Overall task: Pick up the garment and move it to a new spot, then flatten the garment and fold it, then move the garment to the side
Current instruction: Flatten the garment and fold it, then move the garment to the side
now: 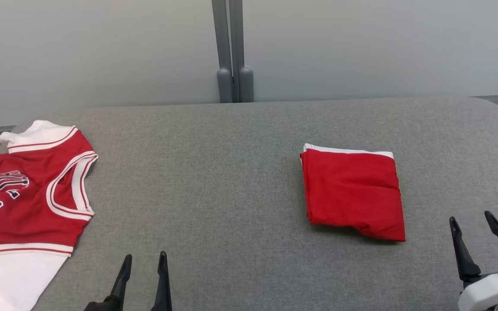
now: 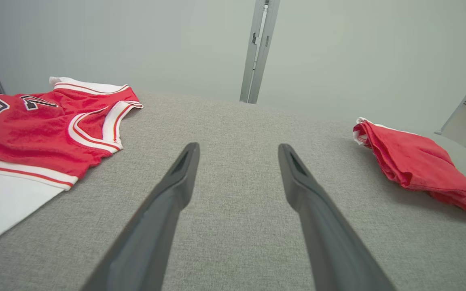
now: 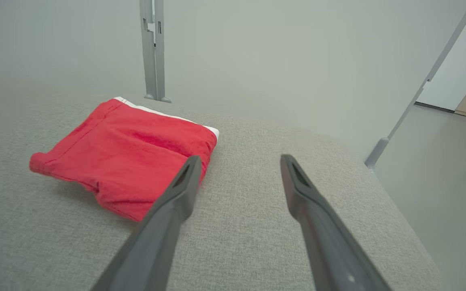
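From where I stand the folding looks finished. The folded red garment (image 1: 352, 194), a soft cloth rectangle with a white band along its far edge, lies on the grey fabric-covered table (image 1: 231, 172) at about three o'clock from the table's middle, short of the right-hand rim. I would judge the task to be at its last step, the shift to the side. Either the bundle already lies where it is meant to, or one more short carry is wanted; I cannot say which.

The right gripper (image 1: 470, 217) hovers at about four o'clock from the bundle, near it but apart, its two dark fingers spread wide with nothing between them. The left gripper (image 1: 145, 255) sits at seven to eight o'clock of the table, its fingers likewise wide and empty, pointing over bare cloth.

If the bundle is to go further, the next move calls for a low pinch at the near right corner that catches all the layers at once. Otherwise the top fold is likely to peel open.

The bundle is neat along its far and left edges. Its near edge bulges a little towards the five o'clock corner, and a shallow crease crosses the top. At nine o'clock, well apart, a red-and-white sleeveless jersey (image 1: 28, 190) with dark lettering lies spread out.
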`<state>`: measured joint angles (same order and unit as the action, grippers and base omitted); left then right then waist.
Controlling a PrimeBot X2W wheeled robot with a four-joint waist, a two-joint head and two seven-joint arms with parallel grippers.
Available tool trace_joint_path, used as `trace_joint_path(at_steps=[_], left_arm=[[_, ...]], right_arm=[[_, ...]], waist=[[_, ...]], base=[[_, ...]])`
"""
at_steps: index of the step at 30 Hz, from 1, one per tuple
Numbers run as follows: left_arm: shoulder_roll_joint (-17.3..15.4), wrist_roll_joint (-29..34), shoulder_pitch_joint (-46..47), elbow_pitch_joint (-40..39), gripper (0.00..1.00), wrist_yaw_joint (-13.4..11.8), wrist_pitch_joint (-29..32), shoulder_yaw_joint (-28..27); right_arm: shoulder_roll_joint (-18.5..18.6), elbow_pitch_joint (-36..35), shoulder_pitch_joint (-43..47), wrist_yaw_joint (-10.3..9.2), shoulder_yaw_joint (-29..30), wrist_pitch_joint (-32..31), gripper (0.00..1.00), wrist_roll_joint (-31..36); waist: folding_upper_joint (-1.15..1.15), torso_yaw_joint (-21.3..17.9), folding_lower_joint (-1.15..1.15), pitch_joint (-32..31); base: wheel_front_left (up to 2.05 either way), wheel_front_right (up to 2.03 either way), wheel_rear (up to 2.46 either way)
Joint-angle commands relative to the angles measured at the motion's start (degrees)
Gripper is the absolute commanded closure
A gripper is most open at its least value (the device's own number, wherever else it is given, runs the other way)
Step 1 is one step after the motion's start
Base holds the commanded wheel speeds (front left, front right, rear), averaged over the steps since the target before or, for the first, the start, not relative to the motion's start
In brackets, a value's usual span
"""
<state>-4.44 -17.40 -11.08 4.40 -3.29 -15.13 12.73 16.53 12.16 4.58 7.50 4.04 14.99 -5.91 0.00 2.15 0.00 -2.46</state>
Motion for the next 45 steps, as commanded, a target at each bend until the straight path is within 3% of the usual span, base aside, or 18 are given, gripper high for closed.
trace_joint_path(at_steps=[1, 6, 15, 22, 27, 31, 40, 41, 42, 45], left_arm=[[0.1, 1.1, -0.8, -0.7, 0.00, 0.9, 0.0, -0.9], [0.9, 3.9, -1.9, -1.4, 0.00, 2.9, 0.0, -3.6], [1.5, 5.4, -2.4, -1.4, 0.00, 4.7, 0.0, -5.4], [1.5, 3.3, -0.7, -1.7, 0.00, 3.9, 0.0, -4.7], [1.5, 4.2, 3.7, -1.0, 0.00, 5.1, 0.0, -1.1], [1.5, 3.0, 6.5, 0.3, 0.00, 4.9, 0.0, 2.0], [1.5, 0.0, 7.9, 0.0, 0.00, 1.8, 0.0, 6.1], [1.5, 0.0, 7.8, -0.3, 0.00, 1.5, 0.0, 6.0], [1.5, 0.0, 7.6, -0.5, 0.00, 1.2, 0.0, 5.9], [1.5, 0.0, 7.9, -1.4, 0.00, 0.6, 0.0, 4.7]], right_arm=[[-0.7, -0.8, 1.2, -0.04, 1.2, 0.2, 0.00, 0.9], [-3.1, -1.7, 3.7, -0.04, 3.8, 0.2, 0.00, 2.5], [-4.7, -2.1, 2.6, -0.04, 3.2, 0.2, 0.00, 3.2], [-6.2, -2.0, -2.8, -0.04, 3.4, 0.0, 0.00, -4.3], [-3.7, 4.0, -14.1, -0.04, 2.5, -14.3, 0.00, -13.3], [-1.4, 11.1, -20.4, -0.04, 1.0, -23.9, 0.00, -16.0], [-1.5, 22.8, -27.1, -0.01, 0.1, -32.0, 0.00, -23.7], [-1.1, 23.3, -27.4, -0.01, -0.2, -32.4, 0.69, -24.8], [-1.0, 23.6, -27.7, -0.01, 0.0, -32.4, 1.00, -25.7], [-0.4, 23.0, -30.5, 0.00, 1.0, -31.4, 1.00, -28.1]], waist=[[0.00, 0.0, 0.00, -0.2], [0.00, 0.2, 0.00, -0.4], [0.00, 0.5, 0.00, 0.4], [0.00, 1.1, 0.00, 3.3], [0.00, 3.0, 0.00, 9.6], [0.00, 5.7, 0.00, 12.3], [0.00, 9.8, 0.00, 14.8], [0.00, 9.6, 0.00, 15.1], [0.00, 9.2, 0.00, 15.3], [0.00, 6.0, 0.00, 17.2]], base=[[0.00, 0.00, 0.00], [0.00, 0.00, 0.00], [0.00, 0.00, 0.00], [0.00, 0.00, 0.00], [0.00, 0.00, 0.00], [0.00, 0.00, 0.00], [0.00, 0.00, 0.00], [0.00, 0.00, 0.00], [0.00, 0.00, 0.00], [0.00, 0.00, 0.00]])
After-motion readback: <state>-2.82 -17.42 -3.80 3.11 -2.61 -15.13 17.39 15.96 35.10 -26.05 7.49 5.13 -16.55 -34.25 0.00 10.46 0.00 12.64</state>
